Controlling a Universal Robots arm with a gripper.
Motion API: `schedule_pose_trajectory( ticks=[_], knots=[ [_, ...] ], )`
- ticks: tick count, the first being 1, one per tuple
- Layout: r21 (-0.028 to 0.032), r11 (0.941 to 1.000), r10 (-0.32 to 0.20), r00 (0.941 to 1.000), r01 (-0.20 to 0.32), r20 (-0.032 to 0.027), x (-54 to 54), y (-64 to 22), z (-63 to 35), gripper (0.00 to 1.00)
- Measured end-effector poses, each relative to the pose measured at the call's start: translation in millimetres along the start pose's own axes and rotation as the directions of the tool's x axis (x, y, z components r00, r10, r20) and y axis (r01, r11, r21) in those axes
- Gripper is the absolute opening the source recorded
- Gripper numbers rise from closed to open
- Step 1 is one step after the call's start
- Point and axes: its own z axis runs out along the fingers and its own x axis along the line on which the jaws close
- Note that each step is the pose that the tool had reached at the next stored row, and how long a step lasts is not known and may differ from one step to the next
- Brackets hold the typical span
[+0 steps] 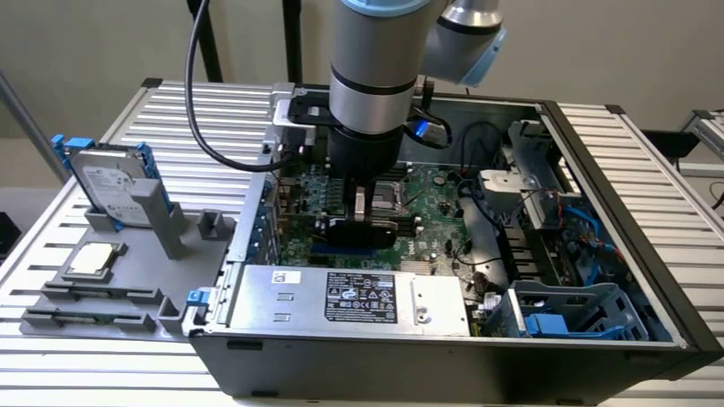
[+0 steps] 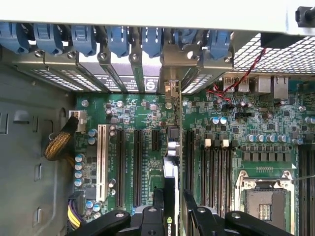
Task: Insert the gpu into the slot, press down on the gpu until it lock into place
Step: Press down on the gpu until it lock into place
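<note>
The gpu (image 1: 368,231), a flat black card, stands on edge over the green motherboard inside the open computer case (image 1: 633,280). My gripper (image 1: 362,219) reaches straight down from the arm and is shut on the card's top edge. In the wrist view the gpu (image 2: 170,169) appears edge-on between my two black fingers (image 2: 196,216), and its metal bracket (image 2: 171,91) reaches the case's rear slot openings. A short stretch of the dark-blue slot (image 1: 337,252) shows just under the card; the rest is hidden. Whether the card is fully seated cannot be told.
A silver labelled power-supply box (image 1: 351,297) lies close in front of the card. Beside it are black expansion slots (image 2: 120,167), a white slot (image 2: 102,155), memory slots (image 2: 216,167) and the CPU socket (image 2: 266,196). A grey fixture with a hard drive (image 1: 114,178) stands outside the case.
</note>
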Motion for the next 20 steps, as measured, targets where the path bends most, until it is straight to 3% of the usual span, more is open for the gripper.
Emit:
schedule_pose_trajectory(
  ticks=[5, 20],
  knots=[
    [-0.0012, 1.0, 0.0, 1.0, 0.0, -0.0078, 0.1, 0.0, 0.4, 0.26],
    [-0.0014, 1.0, -0.001, 1.0, 0.001, -0.0081, -0.4, -1.2, 3.1, 0.26]
  ],
)
